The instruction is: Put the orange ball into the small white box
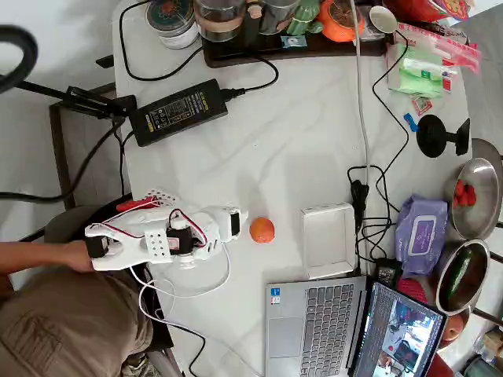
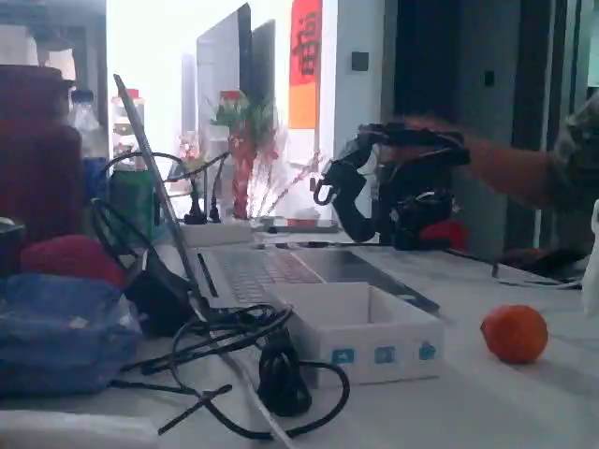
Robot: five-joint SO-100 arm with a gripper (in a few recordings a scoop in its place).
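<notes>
The orange ball [image 1: 262,230] lies on the white table, small and smooth. In the fixed view the orange ball [image 2: 514,333] sits right of the small white box [image 2: 360,332]. From overhead, the small white box [image 1: 328,239] stands a short gap to the ball's right, with nothing in it. My white gripper [image 1: 237,224] points right, its tip just left of the ball and apart from it. Its fingers look closed together with nothing held. A white sliver of the gripper [image 2: 592,267] shows at the fixed view's right edge.
A silver laptop [image 1: 314,322] sits just below the box. Black cables [image 1: 369,196] and a purple wipes pack [image 1: 420,234] lie right of it, with steel bowls [image 1: 475,196] beyond. A black power adapter [image 1: 179,111] lies at upper left. A person's arm [image 1: 39,258] is at the left edge.
</notes>
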